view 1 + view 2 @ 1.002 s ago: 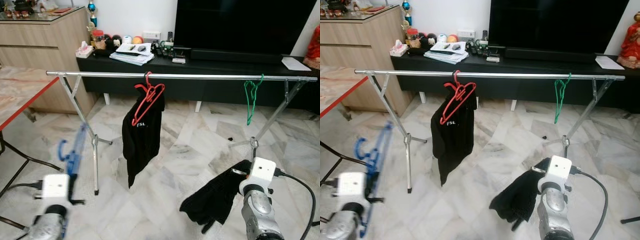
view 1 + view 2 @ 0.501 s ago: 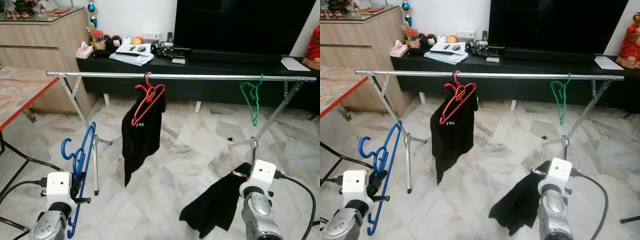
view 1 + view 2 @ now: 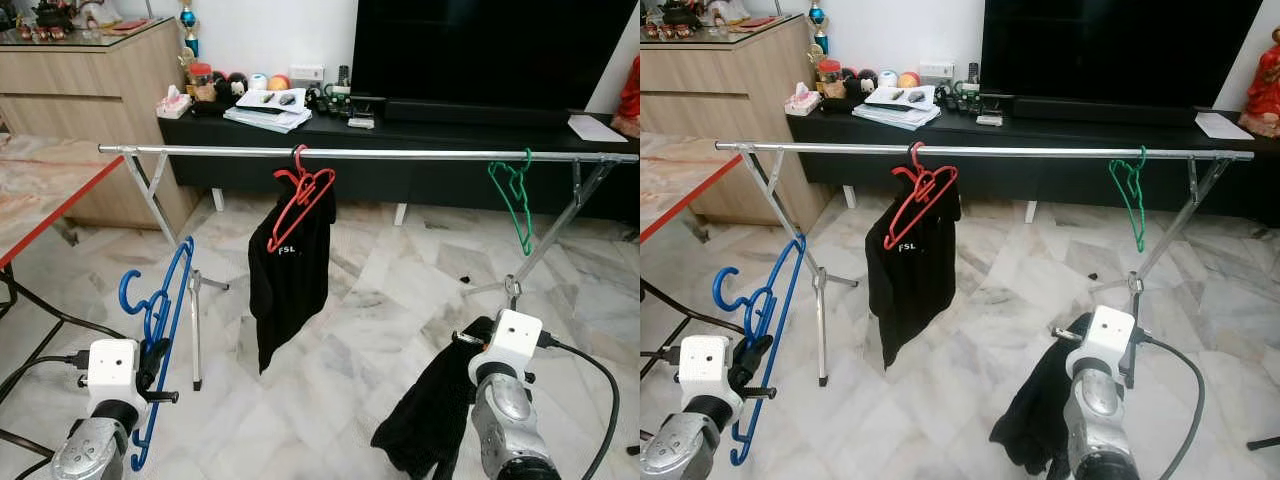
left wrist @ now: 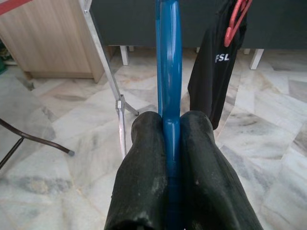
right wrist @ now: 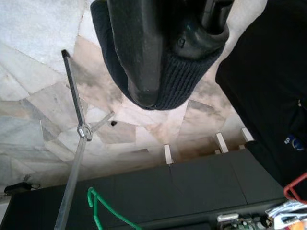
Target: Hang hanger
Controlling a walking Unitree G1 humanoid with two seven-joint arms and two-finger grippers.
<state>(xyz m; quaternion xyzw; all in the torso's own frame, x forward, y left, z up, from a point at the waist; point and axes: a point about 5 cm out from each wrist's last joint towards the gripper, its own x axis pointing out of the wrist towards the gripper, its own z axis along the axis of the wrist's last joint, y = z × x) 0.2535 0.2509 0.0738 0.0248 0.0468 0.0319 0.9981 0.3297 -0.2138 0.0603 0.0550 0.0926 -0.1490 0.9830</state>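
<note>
Left tool low at left, fingers pinched tight on blue hanger, held upright below and short of rail. Right tool low at right, closed on black garment drooping toward floor. On rail: red hanger carrying black shirt near middle, bare green hanger toward right end.
</note>
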